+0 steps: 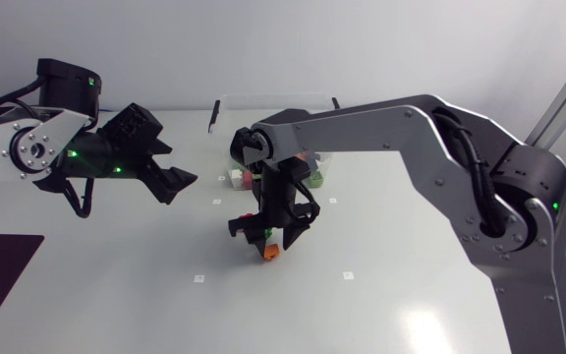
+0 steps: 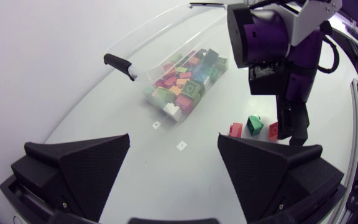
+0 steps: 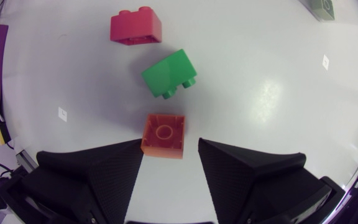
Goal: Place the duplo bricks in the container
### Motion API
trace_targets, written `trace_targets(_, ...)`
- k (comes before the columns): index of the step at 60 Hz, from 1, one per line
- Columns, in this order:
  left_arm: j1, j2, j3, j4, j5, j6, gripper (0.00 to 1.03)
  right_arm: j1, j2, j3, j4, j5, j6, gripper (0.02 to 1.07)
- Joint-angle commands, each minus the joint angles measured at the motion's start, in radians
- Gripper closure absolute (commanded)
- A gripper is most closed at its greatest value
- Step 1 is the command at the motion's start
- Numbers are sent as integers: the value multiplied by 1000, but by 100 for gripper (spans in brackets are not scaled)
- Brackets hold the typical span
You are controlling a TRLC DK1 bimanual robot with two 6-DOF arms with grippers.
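Silver-grey arm links [image 1: 381, 123], black joints [image 1: 524, 177], small green lights [image 1: 555, 206], looped black cables [image 1: 481, 187]

Orange brick [image 3: 163, 135], green brick [image 3: 168, 74] and red brick [image 3: 136, 27]; white table [image 3: 266, 124].

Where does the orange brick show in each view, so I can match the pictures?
Head view: orange brick directly under the right pincer.
Left wrist view: orange brick by the right pincer's fingertip, next to the green brick.
Right wrist view: orange brick, hollow side up, between the open pincer's tips.
Shared landmark: the right pincer above it, seen in all three.
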Motion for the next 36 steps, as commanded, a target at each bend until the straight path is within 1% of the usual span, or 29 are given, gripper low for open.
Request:
trace_targets(1,9,-20,-36,9,4,20,5,-13,27,14,-18,5,26,48)
trace_targets(4,9,-23,-39,9,5,20,5,-16,27,14,-18,5,26,48)
trace_targets(7,9,-28,-45,9,5,23,5,-17,27,19,-18,5,20,54)
trace_targets(8,9,-28,-47,9,5,23,5,-17,27,20,-18,5,17,54)
trace_targets(26,16,-63,-88,11,7,46,5,-21,42,45,-29,-4,-34,54)
trace_targets(30,18,-66,-103,11,7,53,5,-22,34,28,-34,-6,-46,62)
trace_targets(33,21,-66,-113,11,8,61,5,-22,24,5,-34,-6,-52,63)
trace_targets(36,25,-68,-119,11,8,66,5,-21,13,-17,-29,-7,-57,66)
